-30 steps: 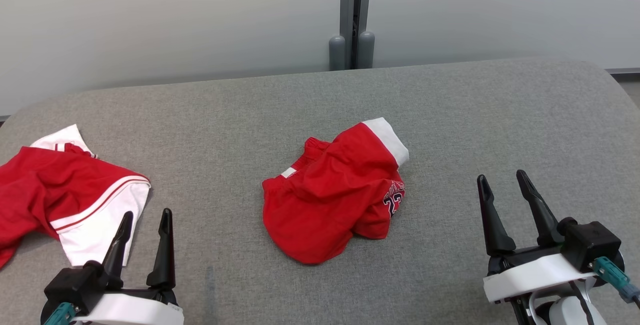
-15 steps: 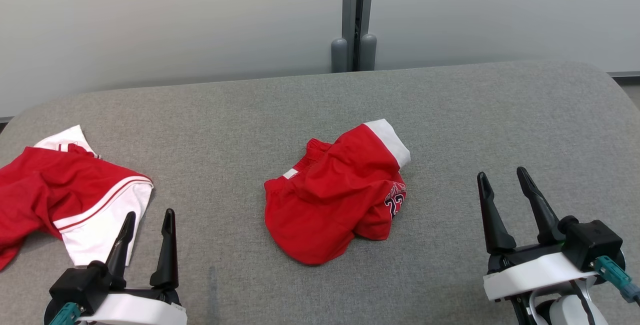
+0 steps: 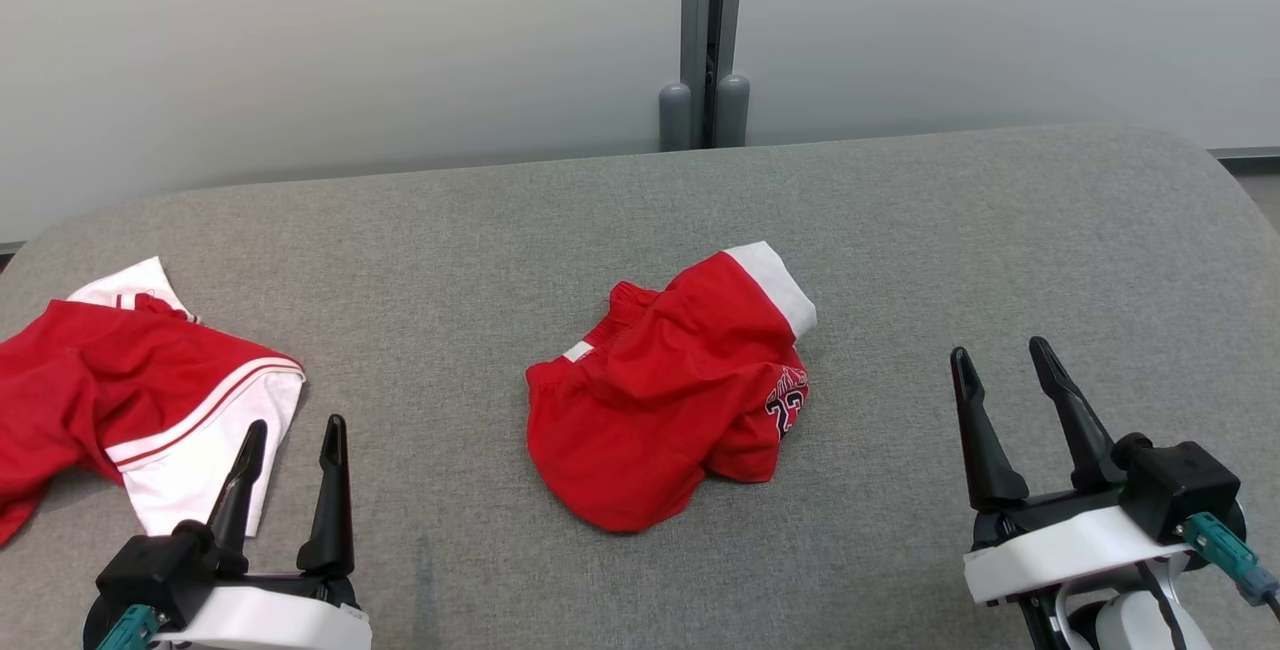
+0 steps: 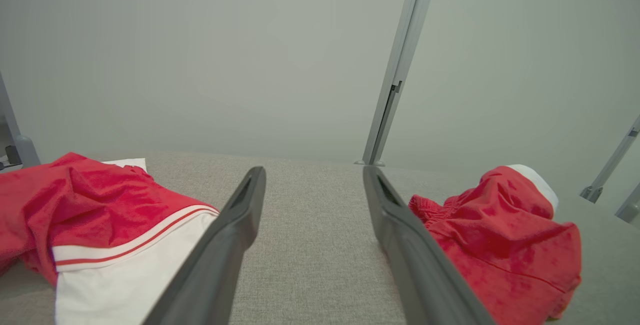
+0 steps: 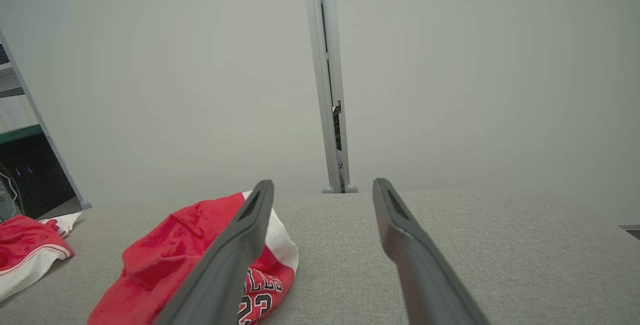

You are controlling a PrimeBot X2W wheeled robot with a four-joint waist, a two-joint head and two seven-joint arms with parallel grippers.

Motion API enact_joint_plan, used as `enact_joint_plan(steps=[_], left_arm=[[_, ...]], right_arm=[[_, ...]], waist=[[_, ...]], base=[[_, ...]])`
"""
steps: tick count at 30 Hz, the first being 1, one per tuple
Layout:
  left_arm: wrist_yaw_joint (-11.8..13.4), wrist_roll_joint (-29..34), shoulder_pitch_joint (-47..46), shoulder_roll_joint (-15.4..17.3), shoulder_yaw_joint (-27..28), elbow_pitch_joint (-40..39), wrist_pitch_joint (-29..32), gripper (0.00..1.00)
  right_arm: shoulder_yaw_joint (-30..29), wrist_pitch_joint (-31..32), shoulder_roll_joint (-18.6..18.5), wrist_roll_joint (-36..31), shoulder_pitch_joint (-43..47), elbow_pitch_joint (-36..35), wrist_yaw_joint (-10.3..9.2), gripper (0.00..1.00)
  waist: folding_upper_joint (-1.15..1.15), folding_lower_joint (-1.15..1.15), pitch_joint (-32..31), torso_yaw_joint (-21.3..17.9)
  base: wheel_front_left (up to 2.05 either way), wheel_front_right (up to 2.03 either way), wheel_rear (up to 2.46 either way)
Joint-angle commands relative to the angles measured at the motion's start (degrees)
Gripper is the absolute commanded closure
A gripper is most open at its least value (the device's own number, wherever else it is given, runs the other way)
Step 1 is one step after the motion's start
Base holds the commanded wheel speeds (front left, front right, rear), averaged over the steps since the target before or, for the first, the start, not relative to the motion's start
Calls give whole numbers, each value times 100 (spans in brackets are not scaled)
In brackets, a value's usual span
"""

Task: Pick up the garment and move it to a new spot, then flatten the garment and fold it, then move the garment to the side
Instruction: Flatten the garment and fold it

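**On the grey table (image 3: 950, 230), a crumpled red garment (image 3: 660, 410) lies untouched**

At the table's centre the garment sits bunched in a heap. Its white band points toward one o'clock and a printed number shows on its four o'clock edge. The left gripper (image 3: 296, 423) hovers at the garment's eight o'clock, released and empty, near the white hem of a second red-and-white garment (image 3: 120, 390) at nine o'clock. The right gripper (image 3: 1000, 347) waits at four o'clock, well apart, fingers spread on nothing. A grey post (image 3: 708, 30) stands at twelve o'clock.
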Motion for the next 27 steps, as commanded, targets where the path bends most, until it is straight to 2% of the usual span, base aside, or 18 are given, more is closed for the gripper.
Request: enact_joint_plan(steps=[1, 27], left_arm=[[-19, 48, -63, -8, 34, -35, -12, 0], [-27, 23, -145, 7, 2, 1, -12, 0]], right_arm=[[-6, -28, -36, 28, -21, 15, 3, 0], [76, -28, -37, 46, -77, 36, 3, 0]], waist=[[0, 0, -8, -11], [0, 0, 29, -12]], base=[[0, 0, 0], [0, 0, 0]])
